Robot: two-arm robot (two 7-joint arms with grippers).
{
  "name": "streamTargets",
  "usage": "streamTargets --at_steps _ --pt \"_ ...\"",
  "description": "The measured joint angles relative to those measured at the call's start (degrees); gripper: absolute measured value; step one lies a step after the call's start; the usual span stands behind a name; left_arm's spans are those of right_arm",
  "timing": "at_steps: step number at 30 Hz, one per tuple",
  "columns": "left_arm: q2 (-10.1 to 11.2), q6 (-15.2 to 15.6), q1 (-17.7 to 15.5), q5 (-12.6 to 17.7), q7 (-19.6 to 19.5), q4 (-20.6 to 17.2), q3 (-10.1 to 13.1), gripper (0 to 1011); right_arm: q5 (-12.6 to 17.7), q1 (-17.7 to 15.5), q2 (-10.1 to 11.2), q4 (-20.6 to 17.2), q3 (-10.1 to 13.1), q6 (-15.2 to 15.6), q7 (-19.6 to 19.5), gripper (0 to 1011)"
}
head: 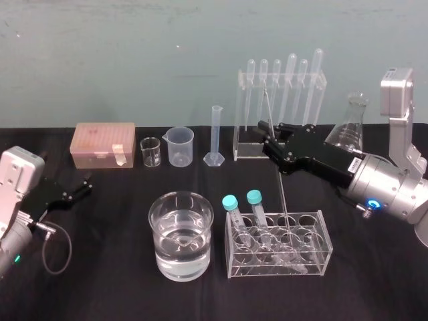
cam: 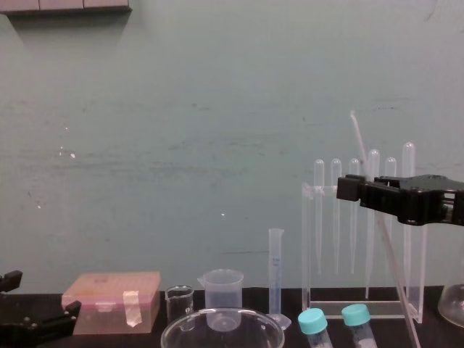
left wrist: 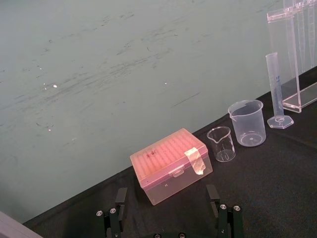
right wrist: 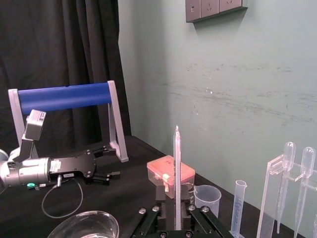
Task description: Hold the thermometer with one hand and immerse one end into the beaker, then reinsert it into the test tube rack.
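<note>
The thermometer (head: pixel 275 157) is a long thin glass rod that leans with its lower end in the low clear test tube rack (head: pixel 314 247) at the front, to the right of two blue-capped tubes. My right gripper (head: pixel 266 134) is around the rod's upper part, above and behind the rack; in the right wrist view the thermometer (right wrist: pixel 177 168) rises straight up through the right gripper (right wrist: pixel 177 196). The beaker (head: pixel 180 234), wide, clear and partly filled with water, stands just left of the rack. My left gripper (head: pixel 83 184) rests open near the table's left edge.
Along the back stand a pink tip box (head: pixel 103 144), a tiny glass beaker (head: pixel 150 152), a plastic spouted beaker (head: pixel 180 146), a graduated cylinder (head: pixel 216 134), a tall acrylic stand of pipettes (head: pixel 281 100) and a conical flask (head: pixel 351 124).
</note>
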Motion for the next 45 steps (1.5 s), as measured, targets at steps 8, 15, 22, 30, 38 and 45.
streamTargets --at_steps 8,15,22,30,38,45 --pt "0.0 0.0 0.0 0.0 0.0 0.0 0.0 1008 0.0 0.0 0.0 0.0 0.0 0.0 0.0 382" --pt "0.0 0.0 0.0 0.0 0.0 0.0 0.0 1008 0.1 0.0 0.1 -0.1 0.0 0.0 0.0 621" --pt "0.0 0.0 0.0 0.0 0.0 0.0 0.0 1008 0.9 -0.3 -0.3 -0.2 1.8 -0.6 -1.3 836" --pt "0.0 0.0 0.0 0.0 0.0 0.0 0.0 1008 -3.1 -1.9 -2.7 1.1 8.1 -0.6 -17.9 1003" --pt "0.0 0.0 0.0 0.0 0.0 0.0 0.0 1008 -9.0 -3.4 -3.5 5.1 7.4 8.0 -28.4 1003" --pt "0.0 0.0 0.0 0.0 0.0 0.0 0.0 1008 -10.6 -4.2 -4.2 6.2 7.1 10.1 -29.1 1003"
